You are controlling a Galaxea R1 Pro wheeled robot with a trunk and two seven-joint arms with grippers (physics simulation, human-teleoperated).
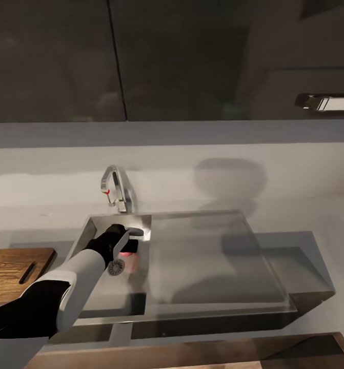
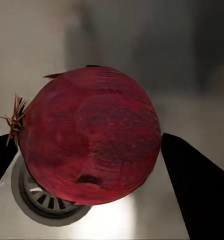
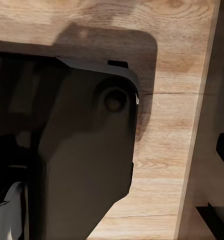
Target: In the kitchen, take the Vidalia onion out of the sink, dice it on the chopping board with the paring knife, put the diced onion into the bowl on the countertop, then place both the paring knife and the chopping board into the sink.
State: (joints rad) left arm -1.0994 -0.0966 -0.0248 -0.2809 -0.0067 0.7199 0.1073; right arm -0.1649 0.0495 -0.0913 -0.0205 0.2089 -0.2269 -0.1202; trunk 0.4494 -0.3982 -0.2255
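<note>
Reaching into the sink [image 1: 202,256], the left gripper [image 1: 124,249] is on step 1: getting the Vidalia onion [image 2: 92,135] out. In the left wrist view the onion sits between the two dark fingers [image 2: 197,185], one each side, close to its skin; whether they're pressing or just bracketing it, can't tell, so grip not confirmed. The round drain [image 2: 44,200] lies right beneath and behind the onion, so it's at or just above the basin floor. Next move, as I judge it: make sure the jaws are clamped, then lift straight up before going sideways. Edges to mind: the basin's back wall and right wall are both close to the gripper, and the chrome tap [image 1: 116,187] stands just beyond it, w/ the spout overhanging the back rim, so vertical room is tightest toward the rear. Open room is to the gripper's right, over the flat drainer, & upward. The chopping board [image 1: 10,271] lies on the countertop [image 1: 315,215] off to the gripper's left, past the basin rim, so the carry must clear that rim first. Right arm: its wrist view shows dark robot casing over a wooden surface; its fingers' state can't be told.
</note>
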